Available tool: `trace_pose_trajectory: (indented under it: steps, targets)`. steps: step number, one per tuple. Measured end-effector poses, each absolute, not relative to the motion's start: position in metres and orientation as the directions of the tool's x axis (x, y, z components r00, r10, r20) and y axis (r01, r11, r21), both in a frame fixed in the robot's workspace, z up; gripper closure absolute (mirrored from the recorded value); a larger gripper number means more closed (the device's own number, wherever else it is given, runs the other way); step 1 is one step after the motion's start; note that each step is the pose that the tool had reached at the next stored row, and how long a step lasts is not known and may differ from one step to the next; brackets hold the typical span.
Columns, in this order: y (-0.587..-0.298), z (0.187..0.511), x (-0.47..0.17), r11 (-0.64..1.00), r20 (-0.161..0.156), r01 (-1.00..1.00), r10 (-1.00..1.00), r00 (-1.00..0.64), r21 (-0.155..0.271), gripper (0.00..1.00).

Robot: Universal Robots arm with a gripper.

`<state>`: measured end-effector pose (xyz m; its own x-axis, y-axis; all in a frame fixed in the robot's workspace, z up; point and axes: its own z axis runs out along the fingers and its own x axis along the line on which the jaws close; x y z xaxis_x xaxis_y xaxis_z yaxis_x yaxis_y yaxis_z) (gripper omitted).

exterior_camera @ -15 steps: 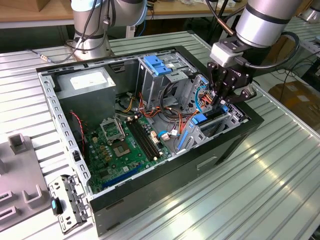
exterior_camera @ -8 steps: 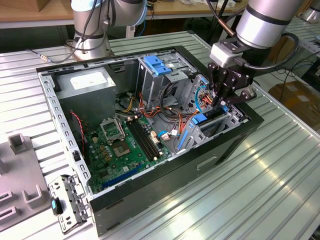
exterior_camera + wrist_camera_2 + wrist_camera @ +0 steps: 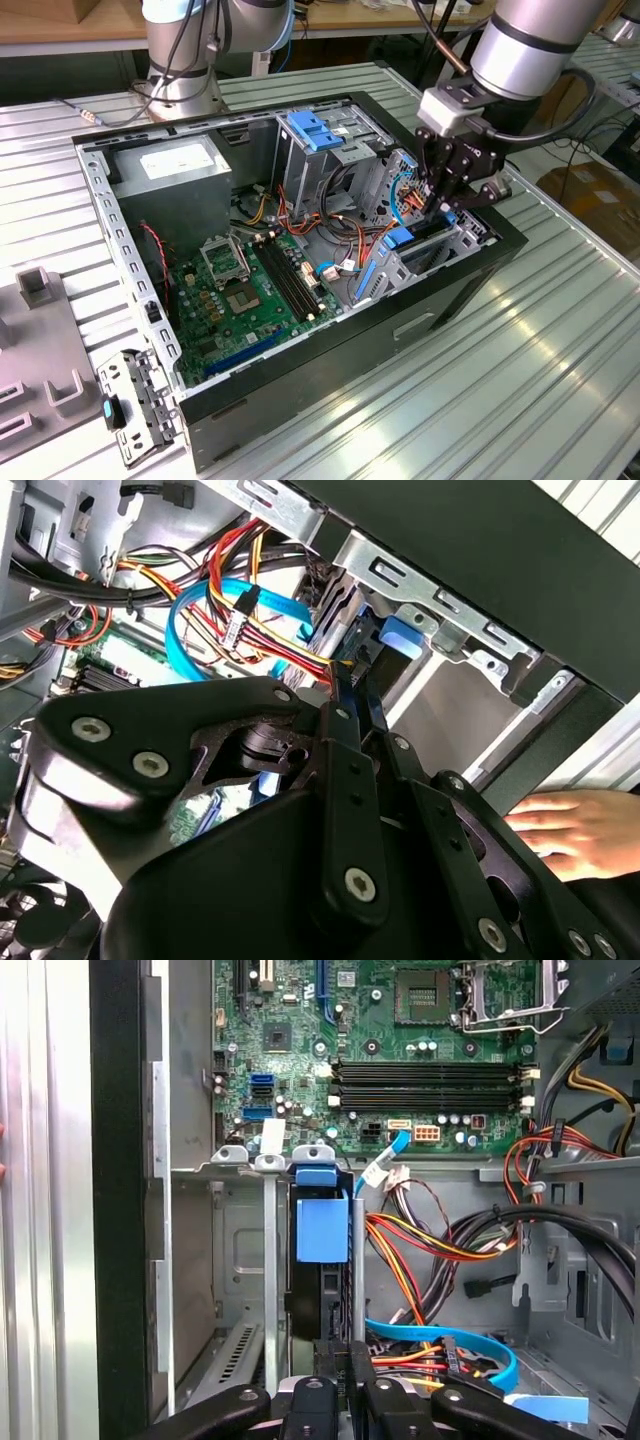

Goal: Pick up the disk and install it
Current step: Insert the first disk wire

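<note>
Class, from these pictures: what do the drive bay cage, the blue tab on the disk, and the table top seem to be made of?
Drive bay cage: bare sheet metal, dull grey, with punched slots and folded edges.
Blue tab on the disk: probably moulded plastic, with even matte colour and rounded corners.
Table top: likely aluminium, with a silvery ribbed surface of parallel grooves.

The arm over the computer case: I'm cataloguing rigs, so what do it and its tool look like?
The arm is a thick silver-grey tube with a dark band and black cables alongside. Its tool is black, built of jointed metal links fastened with silver screws, seen in both wrist views.
</note>
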<state>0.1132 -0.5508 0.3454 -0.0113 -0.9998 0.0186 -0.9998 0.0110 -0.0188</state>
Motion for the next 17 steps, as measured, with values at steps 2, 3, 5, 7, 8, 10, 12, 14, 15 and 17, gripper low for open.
trace_pose_trajectory:
  steps: [2,3,5,7,8,10,12,14,15,17]
  targets:
    - [-0.5508,0.3444,0.1132,0.014,0.019,-1.0,-1.0,-0.014,-0.019,0.83]
    - [-0.5508,0.3439,0.1132,0.015,0.019,-1.0,-1.0,-0.015,-0.019,0.83]
    - [-0.5508,0.3425,0.1132,0.016,0.019,-1.0,-1.0,-0.017,-0.019,0.83]
    - [-0.5508,0.3413,0.1132,0.017,0.019,-1.0,-1.0,-0.018,-0.019,0.83]
    - [-0.5508,0.3412,0.1132,0.017,0.019,-1.0,-1.0,-0.018,-0.019,0.83]
    - [-0.5508,0.3412,0.1132,0.017,0.019,-1.0,-1.0,-0.018,-0.019,0.83]
    - [-0.5508,0.3412,0.1132,0.017,0.019,-1.0,-1.0,-0.018,-0.019,0.83]
    - [-0.5508,0.3412,0.1132,0.017,0.019,-1.0,-1.0,-0.018,-0.019,0.83]
    - [-0.5508,0.3412,0.1132,0.017,0.019,-1.0,-1.0,-0.018,-0.019,0.82]
    - [-0.5508,0.343,0.1132,0.017,0.019,-1.0,-1.0,-0.018,-0.019,0.76]
